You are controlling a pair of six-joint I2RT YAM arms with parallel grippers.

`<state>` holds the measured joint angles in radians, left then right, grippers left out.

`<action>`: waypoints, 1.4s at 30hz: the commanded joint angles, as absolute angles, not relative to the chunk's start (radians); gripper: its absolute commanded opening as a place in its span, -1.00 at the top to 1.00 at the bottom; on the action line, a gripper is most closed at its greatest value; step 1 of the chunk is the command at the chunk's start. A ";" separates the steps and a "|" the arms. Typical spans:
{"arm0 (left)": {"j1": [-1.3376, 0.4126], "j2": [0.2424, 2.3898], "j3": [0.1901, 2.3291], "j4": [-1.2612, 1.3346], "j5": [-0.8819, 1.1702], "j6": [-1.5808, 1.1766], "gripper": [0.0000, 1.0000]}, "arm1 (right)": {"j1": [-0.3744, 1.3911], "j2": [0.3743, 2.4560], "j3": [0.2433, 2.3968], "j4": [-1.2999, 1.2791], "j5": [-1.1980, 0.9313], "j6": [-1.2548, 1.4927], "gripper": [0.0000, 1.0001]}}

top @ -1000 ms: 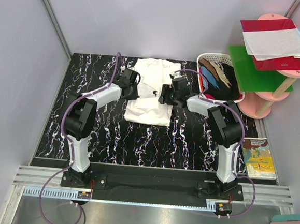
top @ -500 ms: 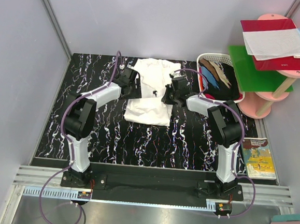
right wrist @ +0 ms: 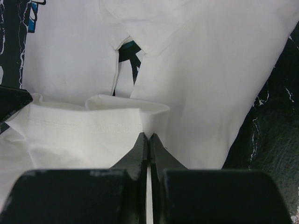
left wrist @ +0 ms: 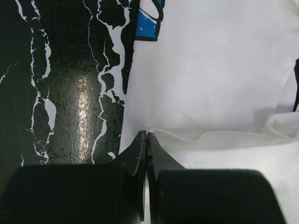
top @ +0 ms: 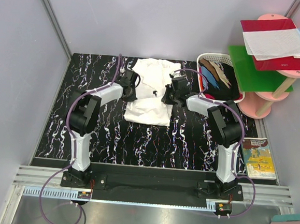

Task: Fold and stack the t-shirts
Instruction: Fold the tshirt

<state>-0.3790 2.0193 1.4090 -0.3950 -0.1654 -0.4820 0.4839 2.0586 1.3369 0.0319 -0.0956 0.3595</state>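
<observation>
A white t-shirt (top: pixel 150 94) lies partly folded at the back middle of the black marbled table (top: pixel 86 128). In the left wrist view a corner of its blue print (left wrist: pixel 152 21) shows at the top. My left gripper (top: pixel 133 88) sits at the shirt's left edge, shut (left wrist: pixel 147 135) on a raised fold of white cloth. At the right edge my right gripper (top: pixel 166 93) is also shut (right wrist: pixel 149 136), pinching a doubled hem (right wrist: pixel 88 123). Other t-shirts, dark, blue and tan (top: pixel 217 78), lie bundled in the basket.
A white plastic basket (top: pixel 211 56) stands at the table's back right corner. Beside it is a pink stand with a green shelf (top: pixel 257 71) and a red folder with paper (top: pixel 277 41). A book (top: pixel 259 158) lies on the table's front right corner.
The left gripper opened and shut again on the shirt's left edge, and its elbow lifted. The right gripper closed on the right hem.
</observation>
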 commanded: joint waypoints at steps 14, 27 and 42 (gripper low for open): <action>-0.376 1.925 1.450 -0.333 -0.201 -0.509 1.00 | 0.479 1.850 1.115 0.247 0.083 0.402 1.00; -0.373 2.074 1.627 -0.357 -0.195 -0.509 0.97 | 0.479 1.934 1.190 0.253 0.173 0.380 1.00; -0.362 1.708 1.232 -0.268 -0.202 -0.512 -0.98 | 0.508 1.688 0.927 0.480 0.270 0.328 -0.99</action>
<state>-0.3672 1.8828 1.3369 -0.3420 -0.1768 -0.5163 0.4870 1.8717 1.0210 0.3813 0.1814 0.3424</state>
